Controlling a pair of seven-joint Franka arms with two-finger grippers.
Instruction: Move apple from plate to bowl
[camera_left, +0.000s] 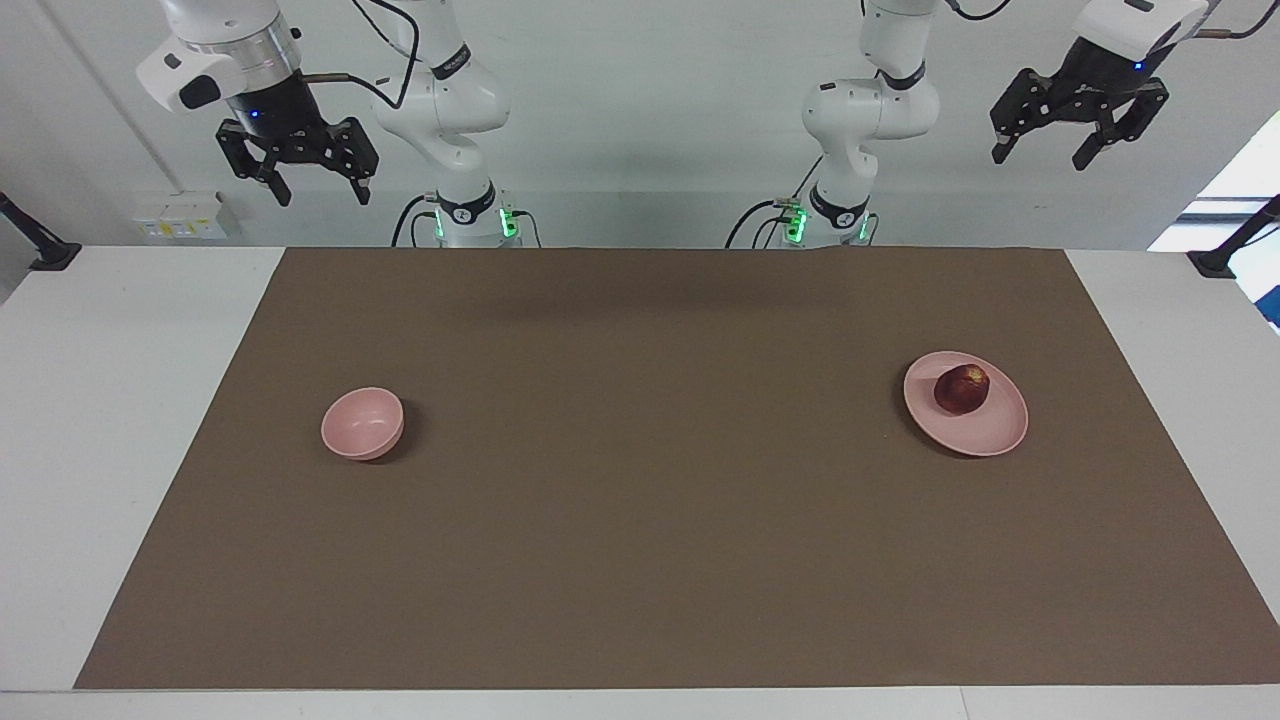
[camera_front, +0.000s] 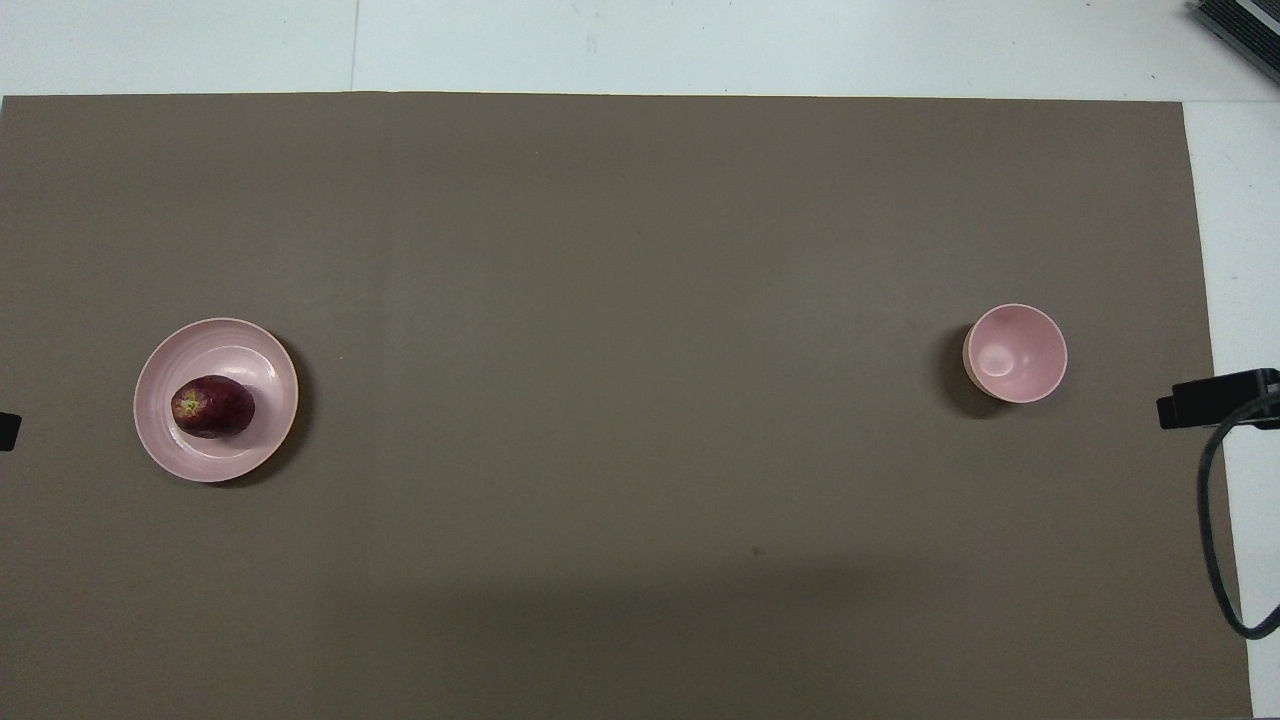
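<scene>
A: Where was everything?

B: Both claws hung released, high at the robots' end: left gripper (camera_left: 1080, 153) up above the plate (camera_left: 985, 435) holding the apple (camera_left: 962, 388), right gripper (camera_left: 313, 187) up above the bowl (camera_left: 362, 424).

A: Risks?

B: The round apple could've rolled from an off-centre pinch.

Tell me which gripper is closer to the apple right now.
Left. The left gripper hangs high at the apple's end of the table; the right gripper hangs high at the bowl's end.
</scene>
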